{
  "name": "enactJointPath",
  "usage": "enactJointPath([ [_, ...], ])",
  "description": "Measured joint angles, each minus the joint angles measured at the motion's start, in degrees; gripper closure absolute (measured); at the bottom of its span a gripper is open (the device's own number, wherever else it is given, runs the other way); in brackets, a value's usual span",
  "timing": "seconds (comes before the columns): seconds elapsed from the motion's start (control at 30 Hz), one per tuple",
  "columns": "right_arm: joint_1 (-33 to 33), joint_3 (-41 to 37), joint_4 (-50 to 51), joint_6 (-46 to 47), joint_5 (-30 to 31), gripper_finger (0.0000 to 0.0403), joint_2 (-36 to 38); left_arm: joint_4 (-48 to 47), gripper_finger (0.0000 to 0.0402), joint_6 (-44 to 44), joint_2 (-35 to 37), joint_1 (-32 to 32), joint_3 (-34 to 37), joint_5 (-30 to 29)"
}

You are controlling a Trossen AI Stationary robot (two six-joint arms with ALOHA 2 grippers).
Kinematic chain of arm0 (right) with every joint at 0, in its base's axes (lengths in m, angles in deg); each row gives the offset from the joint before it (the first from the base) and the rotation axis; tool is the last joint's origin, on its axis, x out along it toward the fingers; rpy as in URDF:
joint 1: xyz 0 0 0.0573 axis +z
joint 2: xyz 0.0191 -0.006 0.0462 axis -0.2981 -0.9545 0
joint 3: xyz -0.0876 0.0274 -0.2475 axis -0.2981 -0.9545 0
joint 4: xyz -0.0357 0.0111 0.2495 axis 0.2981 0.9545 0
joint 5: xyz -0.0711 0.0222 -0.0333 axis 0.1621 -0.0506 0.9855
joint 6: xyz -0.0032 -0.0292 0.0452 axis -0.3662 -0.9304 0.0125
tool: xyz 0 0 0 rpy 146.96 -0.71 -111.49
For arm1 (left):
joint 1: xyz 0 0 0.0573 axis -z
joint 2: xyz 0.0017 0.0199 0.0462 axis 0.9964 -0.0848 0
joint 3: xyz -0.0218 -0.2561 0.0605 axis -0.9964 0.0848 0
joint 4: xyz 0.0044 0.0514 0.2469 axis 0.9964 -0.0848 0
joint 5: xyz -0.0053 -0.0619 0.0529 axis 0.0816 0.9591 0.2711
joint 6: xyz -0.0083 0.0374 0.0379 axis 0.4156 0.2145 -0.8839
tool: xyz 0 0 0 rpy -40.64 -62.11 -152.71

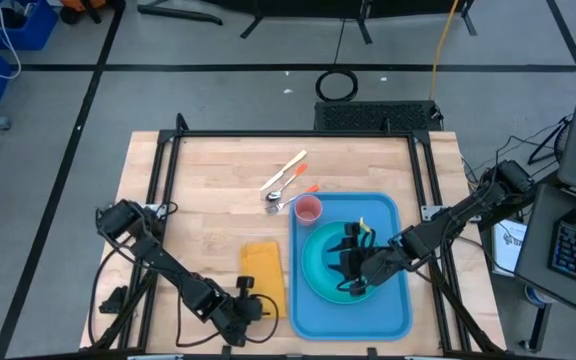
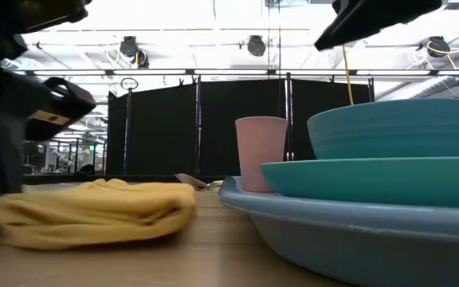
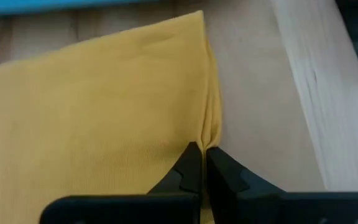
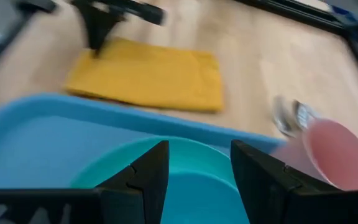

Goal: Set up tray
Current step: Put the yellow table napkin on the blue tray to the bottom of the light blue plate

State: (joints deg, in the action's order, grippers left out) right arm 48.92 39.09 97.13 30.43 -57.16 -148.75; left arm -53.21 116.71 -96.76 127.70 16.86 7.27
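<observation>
The blue tray (image 1: 393,300) lies on the table's right half. It carries a turquoise plate (image 1: 313,262) with a turquoise bowl (image 2: 393,127) on it, and a pink cup (image 1: 309,209) at its far-left corner. A folded yellow-orange napkin (image 1: 264,272) lies flat on the wood just left of the tray. My left gripper (image 1: 255,305) is at the napkin's near edge, shut on it. My right gripper (image 1: 356,268) hangs open above the bowl, with its fingers (image 4: 156,167) apart over the bowl and clear of it in the low view. My left gripper pinches the napkin's near edge (image 3: 209,134) between its two fingertips, coming in low from the table's near-left side. The fingers lie across that folded edge. How many layers are caught does not show. The napkin (image 3: 98,106) lies flat on the table.
Cutlery (image 1: 284,183) lies on the wood beyond the cup, toward the far edge. The table's black frame (image 1: 298,133) runs along its far and side edges. Bare wood (image 1: 208,200) stretches left of and beyond the napkin.
</observation>
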Motion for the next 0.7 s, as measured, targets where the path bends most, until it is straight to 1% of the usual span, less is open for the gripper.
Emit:
enactJointPath([
  [0.07, 0.0, 0.0, -3.0, -1.6, -4.0, 0.0238, -0.1, -0.8, 0.0394, -0.2, 1.0, 0.0, 0.1, 0.2],
  [0.13, 0.0, -1.0, -9.1, -3.9, -8.4, 0.0238, -0.4, -2.3, 0.0394, -0.2, 2.1, 0.0, 0.1, -0.2],
  [0.23, 0.0, -4.3, -17.6, -8.3, -12.3, 0.0238, -1.0, -3.5, 0.0394, 0.1, 3.5, 0.0, 0.1, -2.5],
  [0.33, 0.0, -6.5, -21.6, -11.0, -12.3, 0.0238, -2.2, -3.6, 0.0394, -0.1, 4.0, -0.3, 0.1, -3.3],
  [0.4, 0.0, -6.9, -22.8, -12.4, -12.2, 0.0238, -3.3, -3.4, 0.0394, -0.1, 4.0, -0.6, 0.0, -3.3],
  [0.57, 0.0, -6.9, -30.6, -17.2, -12.4, 0.0238, -7.5, -3.0, 0.0394, 1.3, 4.1, -1.5, 0.0, -4.1],
  [0.7, 0.0, -6.8, -32.3, -18.8, -12.4, 0.0238, -9.7, -2.9, 0.0394, 3.1, 4.1, -1.7, -0.1, -4.3],
])
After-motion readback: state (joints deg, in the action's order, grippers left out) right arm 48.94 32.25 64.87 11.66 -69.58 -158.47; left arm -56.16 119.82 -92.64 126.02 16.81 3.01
